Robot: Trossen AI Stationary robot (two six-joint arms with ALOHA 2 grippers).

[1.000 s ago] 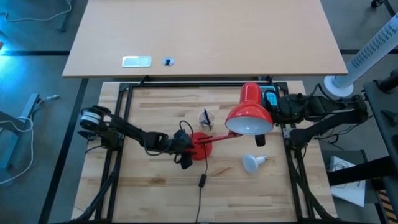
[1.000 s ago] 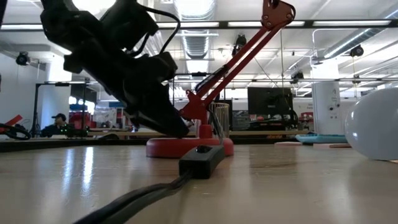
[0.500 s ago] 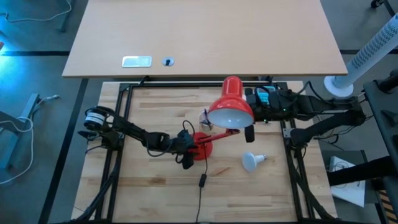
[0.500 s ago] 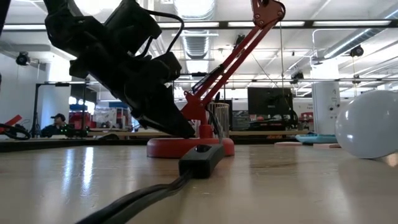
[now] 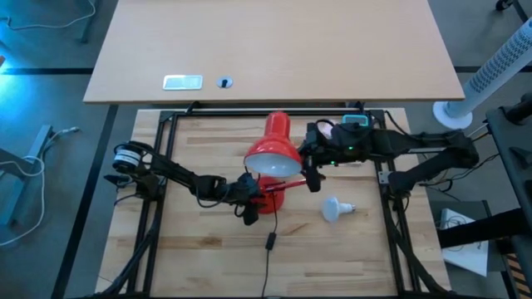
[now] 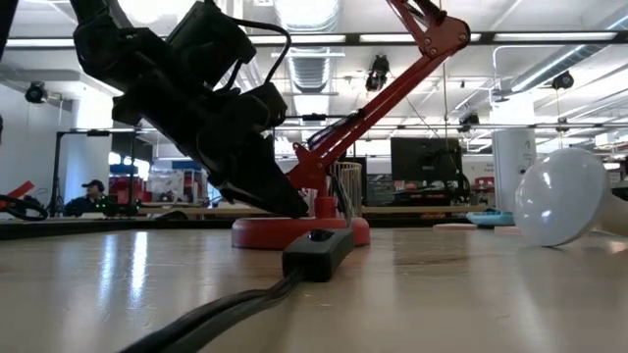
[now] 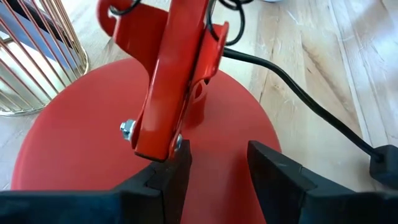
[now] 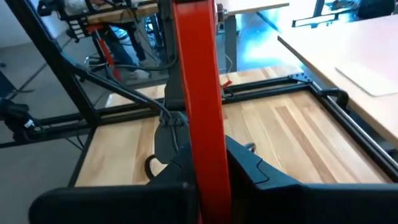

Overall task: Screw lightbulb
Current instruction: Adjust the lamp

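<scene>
**Fingers clamped on the lamp: shade swung leftward, bulb left on the table**

Fingers (image 8: 249, 168) of the right gripper (image 5: 312, 162) are seen closed around the red arm of the desk lamp (image 8: 199, 93), gripping it just behind the shade. The left gripper (image 5: 248, 199) is pressed down at the lamp base (image 7: 81, 149), its two fingers (image 7: 165, 177) parted astride the foot of the upright bracket, not clenched on it. Compared with one second ago, the red cone shade (image 5: 273, 155) has been carried leftward from the right side of the table to near its middle, and the lightbulb (image 5: 333, 208) has shifted slightly. The bulb is left lying loose on the wood, right of the base and nearer than the shade, touched by neither gripper. The lamp is judged to be under positioning only; screwing is not yet begun. Counted: one lamp, one lightbulb, one wire cup (image 7: 34, 56) beside the base, one inline cord switch (image 5: 270, 242), two grippers.
</scene>
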